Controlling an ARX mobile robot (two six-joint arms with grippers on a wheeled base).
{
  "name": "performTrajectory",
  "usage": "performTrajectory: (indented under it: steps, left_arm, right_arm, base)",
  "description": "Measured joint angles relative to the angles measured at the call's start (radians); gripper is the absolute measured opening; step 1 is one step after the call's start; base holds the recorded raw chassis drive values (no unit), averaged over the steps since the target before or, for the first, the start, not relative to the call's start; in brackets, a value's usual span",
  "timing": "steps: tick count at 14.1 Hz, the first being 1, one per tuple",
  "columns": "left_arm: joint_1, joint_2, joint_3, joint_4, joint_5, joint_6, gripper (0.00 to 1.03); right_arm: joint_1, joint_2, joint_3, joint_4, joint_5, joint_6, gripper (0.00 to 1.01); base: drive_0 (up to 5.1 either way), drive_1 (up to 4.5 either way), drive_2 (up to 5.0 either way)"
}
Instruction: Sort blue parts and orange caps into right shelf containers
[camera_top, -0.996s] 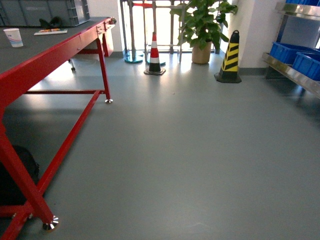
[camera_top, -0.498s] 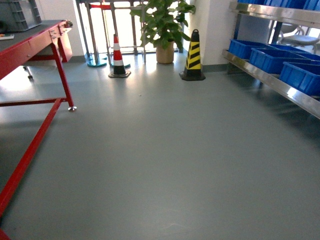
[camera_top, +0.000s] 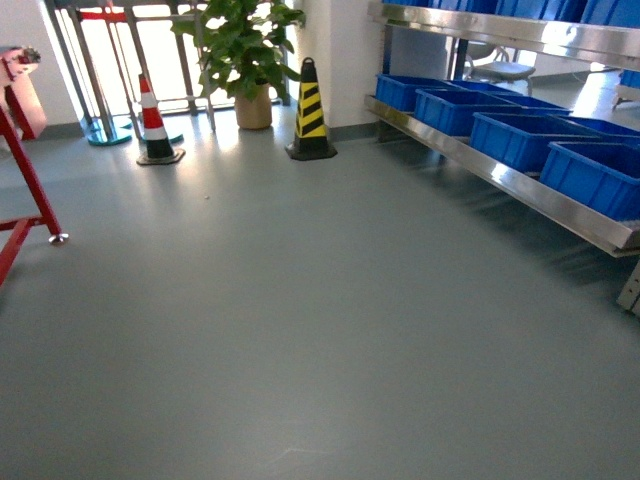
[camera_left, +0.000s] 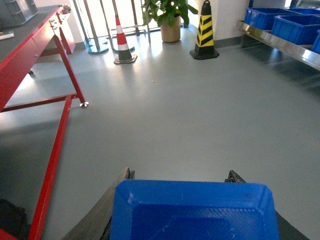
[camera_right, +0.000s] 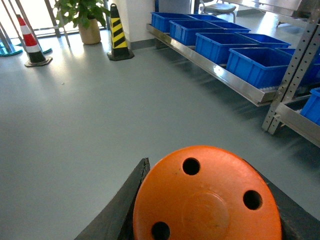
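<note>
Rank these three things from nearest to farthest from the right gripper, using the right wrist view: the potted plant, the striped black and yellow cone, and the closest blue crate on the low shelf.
1. Closest blue crate, on the low shelf to the right, nearest to the right gripper, which holds the orange cap.
2. Black and yellow cone, farther back, left of the shelf's far end.
3. Potted plant, farthest, just behind and left of the cone.

Bright backlight from far windows; floor (camera_top: 300, 330) glare; mild blur.

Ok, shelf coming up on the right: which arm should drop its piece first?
Probably right. The right gripper already holds an orange cap, and its view shows the blue crates closer. The left gripper holds a blue part, farther away.
</note>
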Motion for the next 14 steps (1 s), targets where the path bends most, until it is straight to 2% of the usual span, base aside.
performTrajectory:
  steps: [14]
  left_arm:
    - [0.000,0.000,0.000,0.000,0.000,0.000,0.44]
  right_arm:
    - [0.000,0.001,0.000,0.000,0.000,0.000,0.43]
  base:
    - [-1.5,-1.54,-1.5]
